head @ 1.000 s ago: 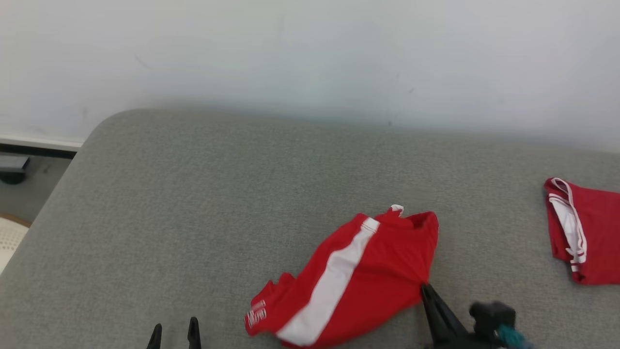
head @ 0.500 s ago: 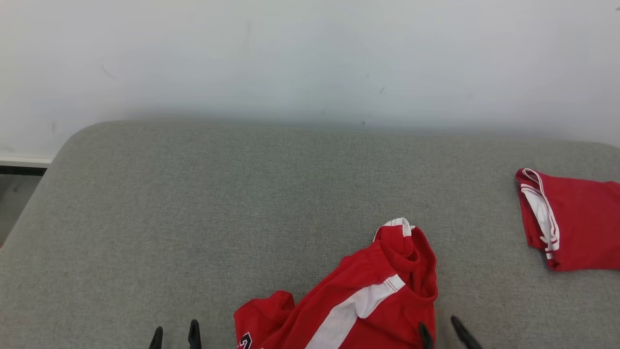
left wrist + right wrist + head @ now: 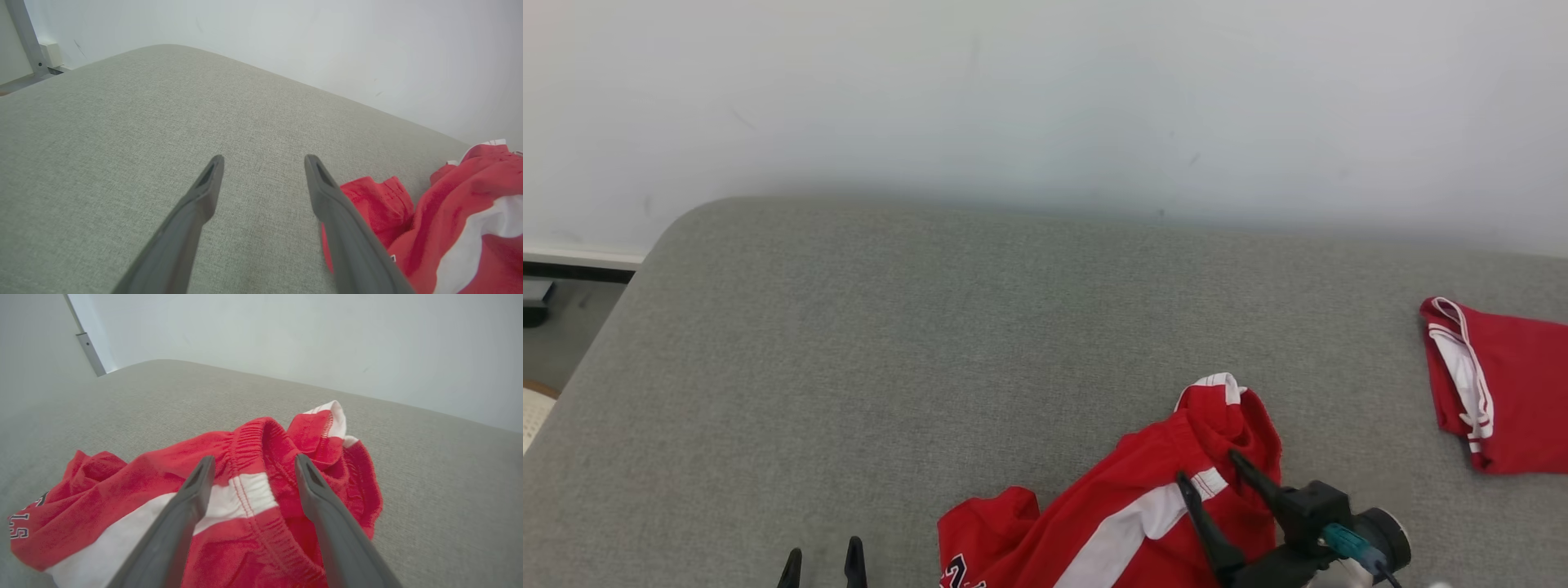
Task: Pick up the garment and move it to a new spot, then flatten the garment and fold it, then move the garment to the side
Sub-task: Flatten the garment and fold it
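Right jaws apart, crumpled red garment, grey cloth-covered table

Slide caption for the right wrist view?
Open right hand poised over crumpled red shorts on a grey table.

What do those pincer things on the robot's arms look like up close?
The left gripper and right gripper each have two long, slim, dark grey fingers that taper to narrow tips. Behind the right one sits a black block with a teal cable.
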You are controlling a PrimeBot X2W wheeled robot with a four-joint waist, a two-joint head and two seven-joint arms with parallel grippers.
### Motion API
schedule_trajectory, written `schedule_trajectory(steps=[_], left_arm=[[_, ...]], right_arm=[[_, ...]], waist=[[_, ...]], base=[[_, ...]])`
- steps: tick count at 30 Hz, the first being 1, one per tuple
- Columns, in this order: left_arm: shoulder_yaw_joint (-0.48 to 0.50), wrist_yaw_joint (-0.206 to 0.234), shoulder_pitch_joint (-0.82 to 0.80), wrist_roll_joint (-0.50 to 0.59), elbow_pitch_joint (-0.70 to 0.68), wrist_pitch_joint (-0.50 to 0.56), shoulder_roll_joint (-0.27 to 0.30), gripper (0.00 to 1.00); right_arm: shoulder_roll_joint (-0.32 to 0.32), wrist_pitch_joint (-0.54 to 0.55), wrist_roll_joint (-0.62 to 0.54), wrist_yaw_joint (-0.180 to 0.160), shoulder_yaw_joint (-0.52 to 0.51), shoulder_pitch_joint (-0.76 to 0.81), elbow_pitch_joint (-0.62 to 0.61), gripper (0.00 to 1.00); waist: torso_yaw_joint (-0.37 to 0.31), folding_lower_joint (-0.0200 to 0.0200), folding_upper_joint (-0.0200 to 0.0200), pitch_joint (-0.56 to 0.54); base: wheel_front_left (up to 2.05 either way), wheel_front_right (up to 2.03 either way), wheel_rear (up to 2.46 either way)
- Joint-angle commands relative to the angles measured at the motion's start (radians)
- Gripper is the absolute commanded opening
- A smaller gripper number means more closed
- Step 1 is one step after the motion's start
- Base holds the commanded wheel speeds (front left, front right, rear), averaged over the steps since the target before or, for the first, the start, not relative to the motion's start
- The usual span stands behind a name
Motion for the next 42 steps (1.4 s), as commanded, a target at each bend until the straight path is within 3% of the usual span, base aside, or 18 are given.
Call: schedule_trajectory(steps=[1,4,5,6,13,19,27,28,29,30,37,42], left_arm=[[0.0,0.003,-0.004,0.002,-0.003,-0.003,0.0,1.0],[0.001,0.002,-0.005,0.005,-0.002,-0.003,0.0,1.0],[0.002,0.002,-0.003,0.006,-0.002,-0.003,0.0,1.0],[0.005,0.003,-0.001,0.006,-0.003,-0.003,0.0,1.0],[0.027,0.0,0.027,0.002,-0.006,-0.003,0.0,1.0],[0.027,0.0,0.021,-0.005,-0.006,-0.003,0.0,1.0],[0.029,-0.004,-0.001,-0.014,0.002,-0.003,0.0,1.0],[0.026,-0.004,-0.003,-0.012,0.005,-0.003,0.0,1.0],[0.026,-0.006,-0.003,-0.01,0.008,-0.003,0.0,1.0],[0.025,-0.008,-0.002,-0.008,0.01,-0.003,0.0,1.0],[0.019,-0.022,-0.01,0.008,0.022,-0.003,0.0,1.0],[0.005,-0.04,-0.007,0.025,0.038,-0.003,0.0,1.0]], right_arm=[[-0.005,0.019,0.018,-0.002,0.018,-0.022,0.049,1.0],[-0.009,0.052,0.036,-0.002,0.055,-0.072,0.151,1.0],[-0.008,0.042,0.043,-0.002,0.068,-0.087,0.168,0.46],[-0.008,0.026,0.053,-0.002,0.076,-0.096,0.182,0.0],[-0.009,-0.046,0.115,-0.002,0.049,-0.096,0.192,0.0],[-0.06,-0.058,0.143,-0.002,-0.037,0.054,0.069,0.0],[-0.088,-0.037,0.151,-0.002,-0.054,0.253,-0.056,0.0],[-0.081,-0.037,0.161,-0.002,-0.052,0.257,-0.061,0.29],[-0.078,-0.037,0.165,-0.002,-0.045,0.26,-0.069,0.84],[-0.079,-0.039,0.166,-0.002,-0.043,0.26,-0.079,1.0],[-0.085,-0.053,0.22,-0.002,-0.051,0.265,-0.172,1.0],[-0.061,-0.057,0.235,-0.002,-0.11,0.281,-0.272,1.0]], waist=[[0.016,0.0,0.0,0.003],[0.032,0.0,0.0,0.001],[0.037,0.0,0.0,0.0],[0.039,0.0,0.0,-0.001],[0.017,0.0,0.0,-0.008],[-0.025,0.0,0.0,-0.004],[-0.089,0.0,0.0,0.017],[-0.096,0.0,0.0,0.018],[-0.101,0.0,0.0,0.018],[-0.105,0.0,0.0,0.017],[-0.114,0.0,0.0,0.011],[-0.117,0.0,0.0,0.005]], base=[[0.0,0.0,0.0],[0.0,0.0,0.0],[0.0,0.0,0.0],[0.0,0.0,0.0],[0.0,0.0,0.0],[0.0,0.0,0.0],[0.0,0.0,0.0],[0.0,0.0,0.0],[0.0,0.0,0.0],[0.0,0.0,0.0],[0.0,0.0,0.0],[0.0,0.0,0.0]])
